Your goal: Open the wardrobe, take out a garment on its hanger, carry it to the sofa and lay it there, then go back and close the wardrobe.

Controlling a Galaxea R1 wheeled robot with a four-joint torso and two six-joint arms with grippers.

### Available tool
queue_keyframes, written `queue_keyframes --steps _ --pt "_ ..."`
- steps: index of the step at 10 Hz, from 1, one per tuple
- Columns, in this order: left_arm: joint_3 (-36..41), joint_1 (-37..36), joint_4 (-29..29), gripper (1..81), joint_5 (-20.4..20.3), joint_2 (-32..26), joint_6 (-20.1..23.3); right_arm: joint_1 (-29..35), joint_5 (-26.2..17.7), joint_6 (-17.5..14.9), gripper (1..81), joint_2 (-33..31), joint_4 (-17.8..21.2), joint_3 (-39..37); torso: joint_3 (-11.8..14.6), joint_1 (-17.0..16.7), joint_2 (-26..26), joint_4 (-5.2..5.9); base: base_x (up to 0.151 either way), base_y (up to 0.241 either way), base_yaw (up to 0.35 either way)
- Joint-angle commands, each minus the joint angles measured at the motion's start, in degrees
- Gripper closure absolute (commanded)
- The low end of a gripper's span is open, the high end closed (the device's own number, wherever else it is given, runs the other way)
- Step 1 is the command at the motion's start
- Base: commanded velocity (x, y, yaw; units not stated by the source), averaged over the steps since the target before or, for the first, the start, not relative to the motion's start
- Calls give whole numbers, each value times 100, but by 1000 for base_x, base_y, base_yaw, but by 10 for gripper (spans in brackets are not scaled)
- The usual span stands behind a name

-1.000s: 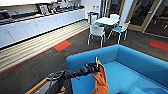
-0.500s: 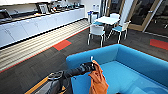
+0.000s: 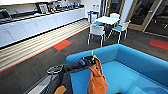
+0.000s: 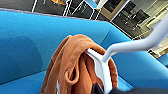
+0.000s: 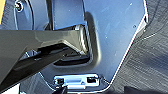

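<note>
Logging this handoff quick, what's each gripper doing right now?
Left gripper: shut on the hanger, orange garment hanging over the sofa.
Right gripper: open, holding nothing.

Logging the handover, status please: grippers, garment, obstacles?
Left gripper carries hanger, above sofa. Orange garment hangs off it, not laid down. Nothing blocking the seat.

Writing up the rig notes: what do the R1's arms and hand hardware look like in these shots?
In the head view the left arm is a dark, nearly black jointed tube ending in a black hand, with a round grey ring fitting near the elbow. Lower links look light grey, with an orange patch on the floor behind. The right wrist view shows dark grey-blue plates and an angled bar. No markings legible.
</note>
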Motion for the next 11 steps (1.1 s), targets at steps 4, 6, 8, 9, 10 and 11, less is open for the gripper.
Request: queue_keyframes --steps 4,6,8,9,10,11 --pt "638 -2219 -600 811 -38 367 1 24 -410 2 10 105 17 61 -2 2 0 0 0 0 0" --pt "656 -2641 -802 811 -29 367 -8 24 -410 2 10 114 17 61 -2 2 2 0 0 0 0" --pt "691 -3185 -1118 811 -29 367 -25 24 -410 2 10 114 26 61 -2 2 2 0 0 0 0" --pt "761 -3431 -1303 811 23 367 -25 33 -410 2 10 123 26 61 -2 2 2 0 0 0 0" --pt "805 -3634 -1374 811 59 367 -25 24 -410 2 10 132 26 61 -5 5 2 0 0 0 0" --pt "814 -3819 -1471 811 59 367 -69 24 -410 2 10 132 26 61 -7 5 4 0 0 0 0"
